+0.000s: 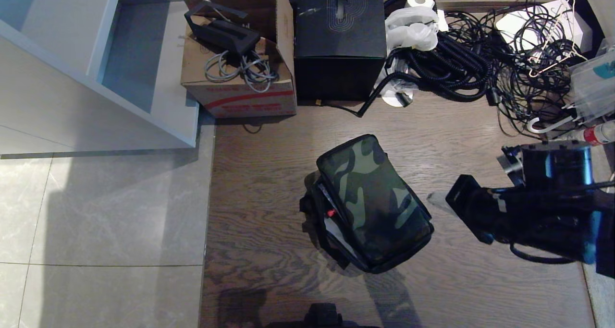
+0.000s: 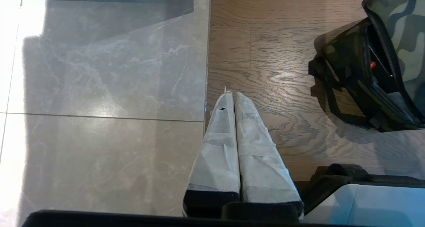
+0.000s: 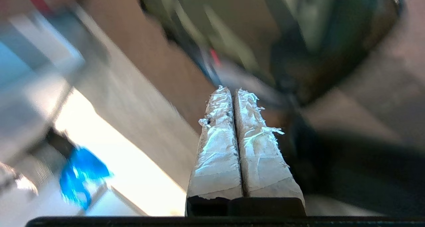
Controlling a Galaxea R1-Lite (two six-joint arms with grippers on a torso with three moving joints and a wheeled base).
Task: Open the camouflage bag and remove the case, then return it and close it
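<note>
Camo fabric lid is down on the camouflage bag (image 1: 372, 203), which sits on the wood floor roughly centre of your head view, lid not sealed: along its left edge you can see a gap with grey lining and a red zip pull (image 1: 330, 213). So you're at step one, opening; the case isn't visible anywhere, presumably inside the bag. Right gripper (image 1: 435, 199) is just beside the bag's right edge, apart from it, tape-wrapped fingers (image 3: 217, 134) pressed together with nothing between them. Right wrist view is smeared, so I can't say for sure how close the tips are to the lid seam, probably near but not touching. Left gripper (image 2: 231, 95) hangs over the tile/wood border, well clear of the bag, fingers together, empty, idle. Next move as I read it: you need something to grab, and the opening shows on the far side from where the right arm is. Either bring the right gripper over the lid to the gap edge and spread the fingers to pinch the lid rim or the pull, or hook closed tips under the rim and lift. Bag is soft and unanchored, so expect it to slide or tip if you push sideways; lift up, not across. Clutter behind (cardboard box (image 1: 240, 85), black box (image 1: 339, 35), cable pile (image 1: 485, 61)) is well apart, not a concern.
</note>
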